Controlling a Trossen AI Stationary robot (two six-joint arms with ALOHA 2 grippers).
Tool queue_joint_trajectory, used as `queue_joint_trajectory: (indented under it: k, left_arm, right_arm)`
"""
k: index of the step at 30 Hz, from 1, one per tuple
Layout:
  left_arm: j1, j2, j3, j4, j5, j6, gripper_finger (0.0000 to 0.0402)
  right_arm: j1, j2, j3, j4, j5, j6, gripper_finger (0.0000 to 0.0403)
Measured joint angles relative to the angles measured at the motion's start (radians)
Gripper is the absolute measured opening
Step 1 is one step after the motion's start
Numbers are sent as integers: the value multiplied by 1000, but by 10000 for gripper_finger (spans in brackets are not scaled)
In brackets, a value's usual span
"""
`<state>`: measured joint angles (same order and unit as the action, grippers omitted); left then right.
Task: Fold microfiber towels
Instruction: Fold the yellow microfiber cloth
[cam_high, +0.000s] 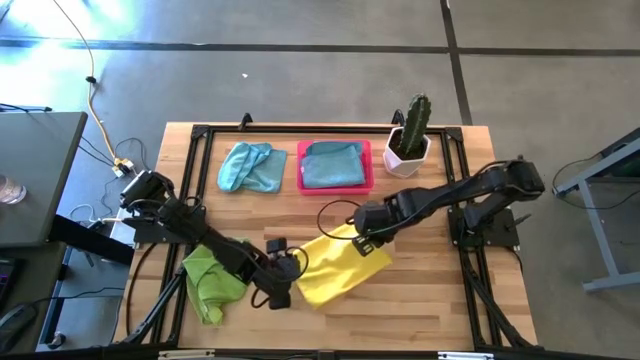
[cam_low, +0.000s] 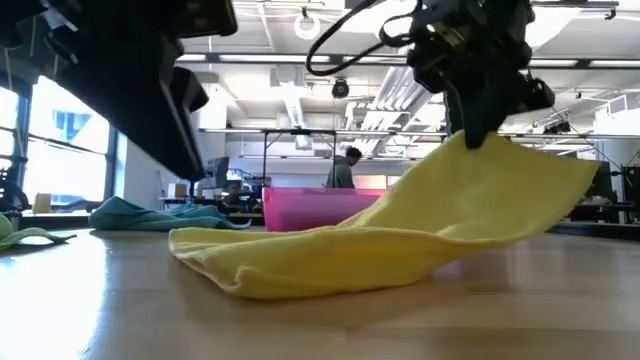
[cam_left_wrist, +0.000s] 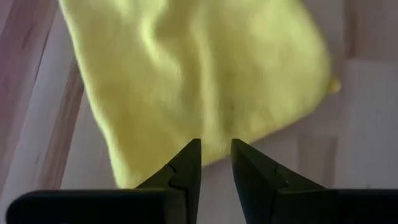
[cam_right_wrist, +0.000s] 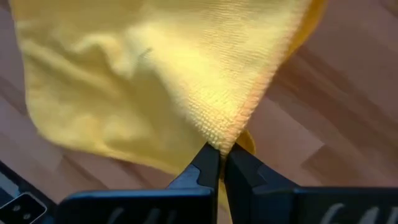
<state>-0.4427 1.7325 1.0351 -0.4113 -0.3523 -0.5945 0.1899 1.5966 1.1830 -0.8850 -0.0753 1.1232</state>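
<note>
The yellow microfiber towel (cam_high: 340, 265) is seen near the front middle of the wooden surface (cam_high: 430, 290), partly lifted. One edge of it is pinched by the right tool (cam_right_wrist: 219, 163), whose fingers are clenched on the cloth; in the low view that edge is raised off the surface while the rest lies flat. The left tool (cam_left_wrist: 215, 163) is held low just beside the towel's near edge, its fingers slightly parted and nothing gripped between them. A lime green towel (cam_high: 212, 278) lies crumpled beside the left arm. A light blue towel (cam_high: 250, 166) lies bunched at the back of the surface, and another blue towel (cam_high: 333, 163) rests in the pink tray (cam_high: 304, 182). A potted cactus (cam_high: 410, 135) stands beside the tray.
</note>
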Motion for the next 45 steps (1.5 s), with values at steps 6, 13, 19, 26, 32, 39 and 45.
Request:
queue_joint_trajectory:
  k: [6, 13, 19, 26, 32, 39, 45]
  left_arm:
    - [-17, 0, 0, -104, -3, -50, 78]
    - [-74, -1, 0, -173, -4, -57, 78]
    - [-139, -1, 0, -199, -34, -49, 78]
    - [-205, -1, 0, -206, -64, -31, 78]
    - [-221, -1, 0, -238, -86, -31, 78]
    - [-221, -1, -2, -242, -117, -39, 78]
    - [-230, -2, -2, -249, -117, -49, 78]
  right_arm:
    - [47, 170, 184, -28, -13, 2, 0]
    - [78, 378, 468, -118, -35, -3, 0]
    - [95, 547, 699, -179, -39, -25, 0]
    - [109, 701, 887, -191, -60, -46, 0]
    - [115, 733, 1046, -450, -53, -74, 0]
    - [112, 726, 1154, -667, 48, -22, 0]
    - [112, 721, 1124, -557, 25, 11, 0]
